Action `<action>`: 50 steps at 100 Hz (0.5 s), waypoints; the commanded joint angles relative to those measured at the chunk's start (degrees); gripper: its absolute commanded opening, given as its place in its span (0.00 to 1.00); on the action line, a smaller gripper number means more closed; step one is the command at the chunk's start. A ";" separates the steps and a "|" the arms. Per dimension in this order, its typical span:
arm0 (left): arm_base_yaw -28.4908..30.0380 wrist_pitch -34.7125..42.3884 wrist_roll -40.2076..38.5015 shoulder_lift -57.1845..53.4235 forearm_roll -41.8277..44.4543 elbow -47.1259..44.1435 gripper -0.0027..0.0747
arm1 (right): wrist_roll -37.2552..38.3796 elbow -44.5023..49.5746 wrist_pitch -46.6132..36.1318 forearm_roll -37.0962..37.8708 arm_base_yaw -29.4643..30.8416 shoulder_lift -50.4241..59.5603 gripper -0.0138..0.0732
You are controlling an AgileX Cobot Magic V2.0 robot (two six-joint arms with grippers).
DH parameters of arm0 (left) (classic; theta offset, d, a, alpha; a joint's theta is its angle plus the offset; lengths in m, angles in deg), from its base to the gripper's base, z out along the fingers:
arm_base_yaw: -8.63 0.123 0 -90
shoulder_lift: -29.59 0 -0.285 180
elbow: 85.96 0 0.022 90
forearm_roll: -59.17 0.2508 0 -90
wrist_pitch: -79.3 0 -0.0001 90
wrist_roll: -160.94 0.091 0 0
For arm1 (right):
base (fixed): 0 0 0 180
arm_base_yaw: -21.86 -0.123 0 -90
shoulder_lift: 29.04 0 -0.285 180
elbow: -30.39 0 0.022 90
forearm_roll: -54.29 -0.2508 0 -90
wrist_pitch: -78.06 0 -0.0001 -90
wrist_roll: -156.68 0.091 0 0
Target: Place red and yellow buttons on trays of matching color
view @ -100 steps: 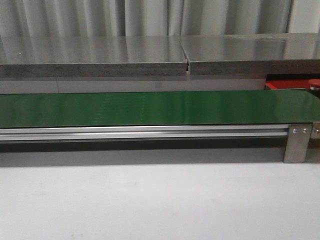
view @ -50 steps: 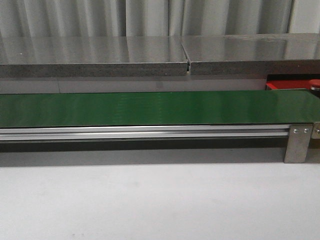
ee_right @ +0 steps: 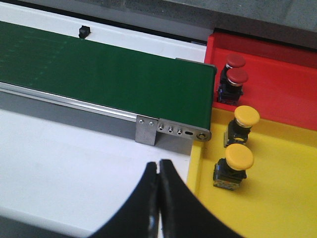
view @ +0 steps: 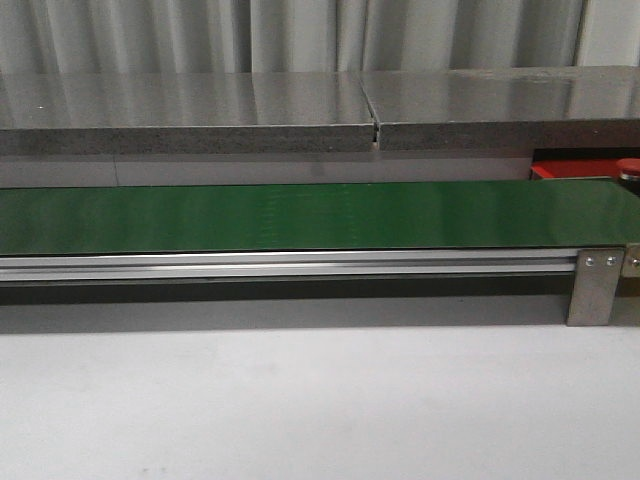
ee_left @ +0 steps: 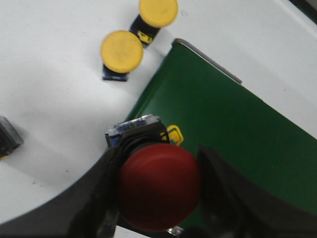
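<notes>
In the left wrist view my left gripper (ee_left: 159,188) is shut on a red button (ee_left: 158,186), its fingers pressed on both sides of the red cap, at the end of the green belt (ee_left: 223,129). Two yellow buttons (ee_left: 122,51) (ee_left: 158,11) stand on the white table beyond it. In the right wrist view my right gripper (ee_right: 158,166) is shut and empty over the white table. Beside it, the red tray (ee_right: 282,84) holds two red buttons (ee_right: 237,77) and the yellow tray (ee_right: 282,198) holds two yellow buttons (ee_right: 239,157). Neither gripper shows in the front view.
The long green belt (view: 300,215) crosses the front view on an aluminium rail, with grey slabs (view: 200,110) behind. A corner of the red tray (view: 575,168) shows at its right end. A dark object (ee_left: 7,136) lies at the edge of the left wrist view.
</notes>
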State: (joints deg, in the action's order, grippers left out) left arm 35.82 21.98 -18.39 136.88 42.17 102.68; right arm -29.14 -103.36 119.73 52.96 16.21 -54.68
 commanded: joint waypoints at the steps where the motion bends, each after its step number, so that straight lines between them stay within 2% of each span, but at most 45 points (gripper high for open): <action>1: -1.70 1.48 0.20 -2.35 -1.59 1.27 0.19 | -0.71 -1.20 -3.85 0.07 0.02 -0.38 0.02; 34: -4.02 1.21 0.20 1.48 -1.50 1.48 0.20 | -0.71 -1.20 -3.85 0.07 0.02 -0.38 0.02; 41: -4.02 1.21 0.72 1.85 -1.50 1.48 0.29 | -0.71 -1.20 -3.85 0.07 0.02 -0.38 0.02; 50: -4.02 1.21 0.72 1.85 -1.64 1.48 0.50 | -0.71 -1.20 -3.85 0.07 0.02 -0.38 0.02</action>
State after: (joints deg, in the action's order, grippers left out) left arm 32.13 21.73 -17.96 141.45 42.09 102.48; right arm -29.14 -103.36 119.73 52.96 16.21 -54.68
